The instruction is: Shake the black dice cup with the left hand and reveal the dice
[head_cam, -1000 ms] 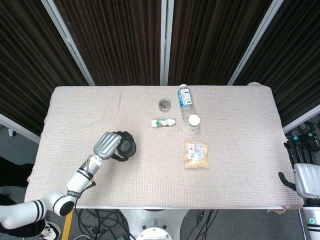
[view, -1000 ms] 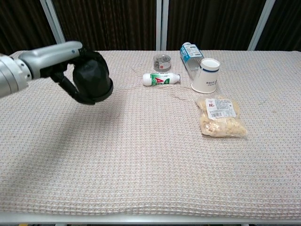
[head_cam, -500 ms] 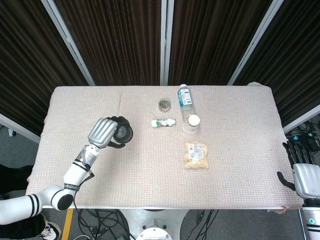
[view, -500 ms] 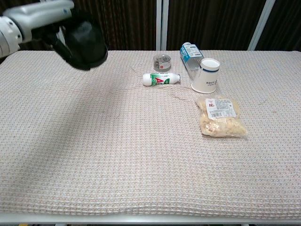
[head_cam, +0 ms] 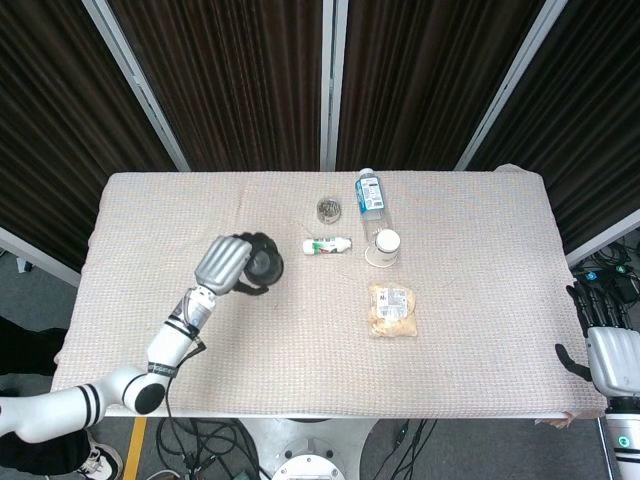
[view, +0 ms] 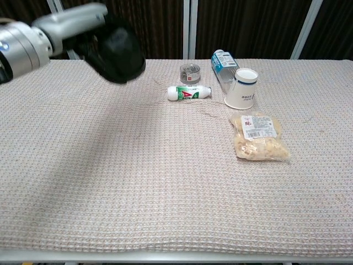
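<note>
Two views record the change. Head view: the left hand [head_cam: 222, 264] grips the black dice cup [head_cam: 262, 267], fingers wrapped round its body, above the left half of the surface [head_cam: 480, 330]. Against the previous half second, hand and cup sit further right and slightly nearer the robot; a full second back they sat lower and left. This back-and-forth travel indicates that the shaking step is under way; the reveal is not yet done, and no dice are visible. The right hand [head_cam: 608, 352] hangs off the right edge of the surface, fingers apart, holding nothing.

Chest view: the cup [view: 120, 51] is held clear of the surface, blurred, further right than half a second ago. Labels: the small white bottle [view: 188, 92] carries a green-and-red label, the water bottle [view: 222, 62] a blue one, the snack bag [view: 258, 136] a white sticker. None of the writing is legible. The paper cup [view: 241, 89] has a blue band and printed writing.
</note>
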Robot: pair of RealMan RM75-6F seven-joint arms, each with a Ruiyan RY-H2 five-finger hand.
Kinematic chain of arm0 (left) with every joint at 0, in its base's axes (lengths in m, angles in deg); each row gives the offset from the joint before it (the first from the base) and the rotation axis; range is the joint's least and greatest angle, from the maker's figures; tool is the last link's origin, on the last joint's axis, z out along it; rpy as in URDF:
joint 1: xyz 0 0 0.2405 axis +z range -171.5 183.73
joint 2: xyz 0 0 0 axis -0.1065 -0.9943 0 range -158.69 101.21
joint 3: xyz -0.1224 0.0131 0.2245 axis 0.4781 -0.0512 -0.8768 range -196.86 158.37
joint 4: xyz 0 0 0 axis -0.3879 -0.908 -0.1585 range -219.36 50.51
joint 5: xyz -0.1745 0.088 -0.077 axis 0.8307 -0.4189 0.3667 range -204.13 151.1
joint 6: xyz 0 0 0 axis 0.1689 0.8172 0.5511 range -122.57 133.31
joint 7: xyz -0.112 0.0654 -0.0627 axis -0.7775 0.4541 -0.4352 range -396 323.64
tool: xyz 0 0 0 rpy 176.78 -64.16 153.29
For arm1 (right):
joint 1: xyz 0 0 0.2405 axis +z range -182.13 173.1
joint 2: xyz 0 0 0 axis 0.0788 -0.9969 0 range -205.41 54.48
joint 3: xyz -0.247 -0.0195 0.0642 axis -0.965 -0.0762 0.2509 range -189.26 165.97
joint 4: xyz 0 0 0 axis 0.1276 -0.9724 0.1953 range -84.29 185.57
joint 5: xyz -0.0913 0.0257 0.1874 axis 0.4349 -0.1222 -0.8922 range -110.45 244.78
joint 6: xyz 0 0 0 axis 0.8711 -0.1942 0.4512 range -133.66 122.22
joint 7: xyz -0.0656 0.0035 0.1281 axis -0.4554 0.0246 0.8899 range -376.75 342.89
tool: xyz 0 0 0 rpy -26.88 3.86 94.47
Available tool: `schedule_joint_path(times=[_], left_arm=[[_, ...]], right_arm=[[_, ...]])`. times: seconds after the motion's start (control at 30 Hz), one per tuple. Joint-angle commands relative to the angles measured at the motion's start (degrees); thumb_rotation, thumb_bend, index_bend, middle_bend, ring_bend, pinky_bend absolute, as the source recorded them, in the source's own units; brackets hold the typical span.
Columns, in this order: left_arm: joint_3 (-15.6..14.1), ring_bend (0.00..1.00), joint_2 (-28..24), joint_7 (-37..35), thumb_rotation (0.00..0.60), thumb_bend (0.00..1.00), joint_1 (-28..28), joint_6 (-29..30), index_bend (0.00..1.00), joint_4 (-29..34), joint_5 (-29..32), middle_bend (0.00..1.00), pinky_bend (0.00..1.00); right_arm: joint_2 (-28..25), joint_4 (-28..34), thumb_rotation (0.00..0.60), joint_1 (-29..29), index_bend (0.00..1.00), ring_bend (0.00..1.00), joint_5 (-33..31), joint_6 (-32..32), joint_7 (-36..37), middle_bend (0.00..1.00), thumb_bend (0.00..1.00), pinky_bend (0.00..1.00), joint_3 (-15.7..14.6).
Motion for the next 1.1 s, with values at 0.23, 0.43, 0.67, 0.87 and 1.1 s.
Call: schedule_joint_path(times=[0.23, 0.43, 0.67, 0.87, 1.1], left_arm=[[-5.6, 0.42, 2.1, -1.4, 0.600, 0.09, -0.6, 4.4, 0.43, -6.0, -2.6, 0.50, 0.51], [-10.1, 0.43, -10.2, 8.7, 0.600, 0.09, -8.7, -26.1, 0.45, 0.9, 18.9, 0.51, 0.51], [-9.6, 0.43, -9.8, 13.1, 0.600, 0.09, -9.5, -15.5, 0.45, 3.6, 21.8, 0.51, 0.51], [-6.2, 0.43, -3.4, 7.6, 0.600, 0.09, -5.1, 4.0, 0.45, -0.6, 9.0, 0.51, 0.51], [0.9, 0.43, 7.6, -7.0, 0.600, 0.09, -2.6, 26.4, 0.45, -11.9, -2.3, 0.51, 0.52]], right_arm=[[0.6, -0.7, 0.600, 0.5, 0.00, 0.00, -0.9, 1.9, -0.1, 0.00, 0.19, 0.00, -0.2], [0.7, -0.8, 0.600, 0.6, 0.00, 0.00, -1.3, 2.1, -0.2, 0.00, 0.19, 0.00, -0.1], [0.9, -1.5, 0.600, 0.6, 0.00, 0.00, -1.8, 2.8, 0.3, 0.00, 0.19, 0.00, -0.1], [1.0, -1.8, 0.600, 0.8, 0.00, 0.00, -1.9, 3.1, 0.5, 0.00, 0.19, 0.00, -0.1], [1.1, -1.9, 0.600, 0.9, 0.00, 0.00, -2.1, 3.3, 0.4, 0.00, 0.19, 0.00, -0.1]])
